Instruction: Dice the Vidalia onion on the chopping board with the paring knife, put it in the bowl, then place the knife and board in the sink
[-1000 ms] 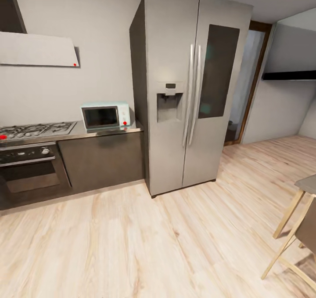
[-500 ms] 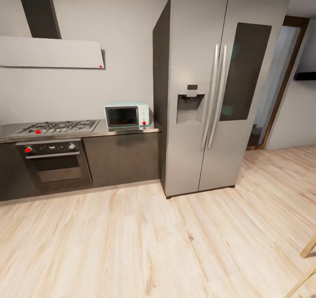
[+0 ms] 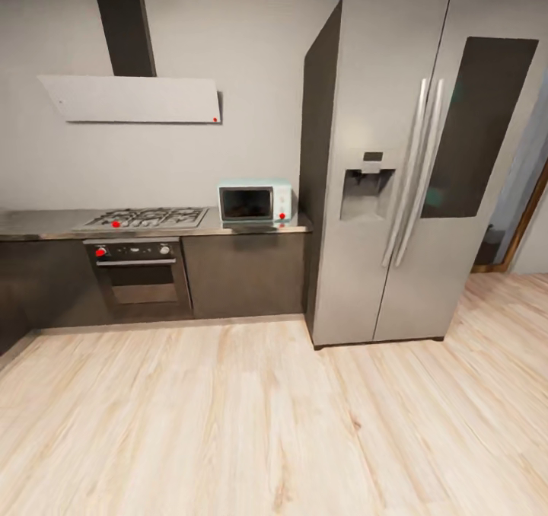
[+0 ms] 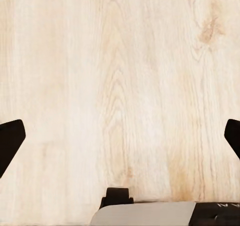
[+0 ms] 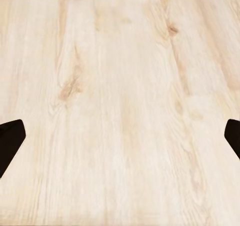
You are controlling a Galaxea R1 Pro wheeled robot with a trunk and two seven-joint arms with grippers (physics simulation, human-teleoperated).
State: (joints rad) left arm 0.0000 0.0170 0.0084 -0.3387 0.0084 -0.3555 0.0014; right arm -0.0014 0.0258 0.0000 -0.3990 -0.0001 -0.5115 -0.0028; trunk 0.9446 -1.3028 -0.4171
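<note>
- Left gripper [image 4: 120,136]: fingers wide apart, empty, above wood floor [image 4: 120,61].
- Right gripper [image 5: 120,136]: same, spread, empty.
- Head view: countertop [image 3: 46,223], microwave [image 3: 255,201], fridge [image 3: 415,158].

The left gripper [image 4: 120,138] and the right gripper [image 5: 120,138] are both held with fingers spread wide, pointed downward.

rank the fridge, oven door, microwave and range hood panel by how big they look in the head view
1. Fridge, by far the largest, though it also stands nearest the camera.
2. Range hood panel and oven door: the panel is wider, the door taller, so too alike to rank.
3. Microwave, the smallest.
</note>
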